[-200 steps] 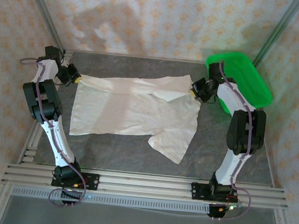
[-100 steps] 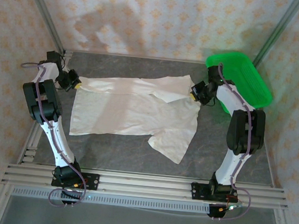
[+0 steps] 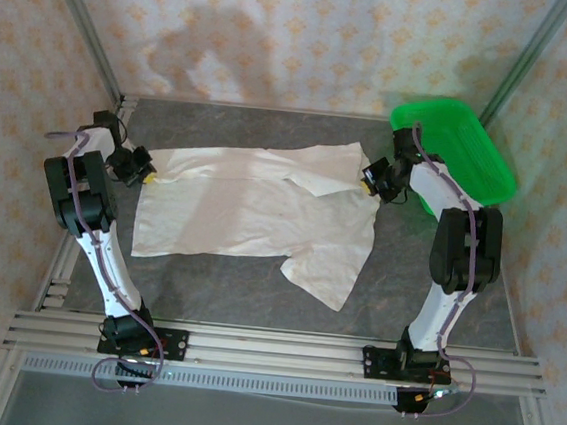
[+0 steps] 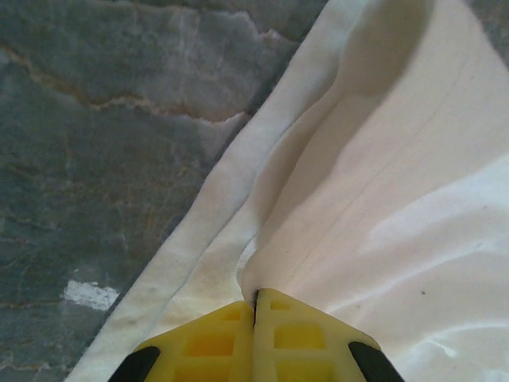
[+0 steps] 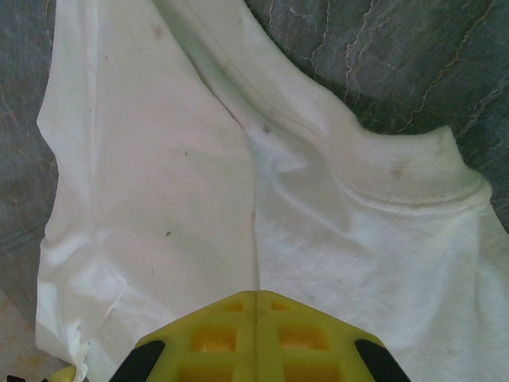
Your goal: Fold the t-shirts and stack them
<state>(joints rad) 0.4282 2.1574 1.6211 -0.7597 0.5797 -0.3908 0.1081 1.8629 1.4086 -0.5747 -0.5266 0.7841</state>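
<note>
At the far left of the table (image 3: 235,293), the left gripper (image 3: 139,167) is sitting low at the shirt's far-left corner. In the left wrist view its yellow fingers (image 4: 215,342) are pressing together, and a fold of the white cloth is running straight into the seam between them, so the left gripper (image 4: 254,298) is pinching the shirt (image 4: 382,199). The hemmed edge is slanting across the grey stone-patterned table (image 4: 95,119) just beside the fingers.

The shirt (image 3: 254,205) is lying spread across the middle of the table, its far edge stretching between the two grippers and doubling over in a loose fold. One sleeve (image 3: 323,272) is sticking out toward the near edge on the right side.

At the shirt's far-right corner, the right gripper (image 3: 372,178) is holding the cloth above the table. In the right wrist view its yellow fingers (image 5: 215,338) are closing tight on each other, and the right gripper (image 5: 256,296) is clamping the shirt (image 5: 199,183), with a crease leading into the fingertips and a ribbed edge (image 5: 413,187) curving to the right over the bare table (image 5: 382,56).

Just beside the right arm, at the far-right corner, a green basket (image 3: 475,156) is standing apart from the shirt.
</note>
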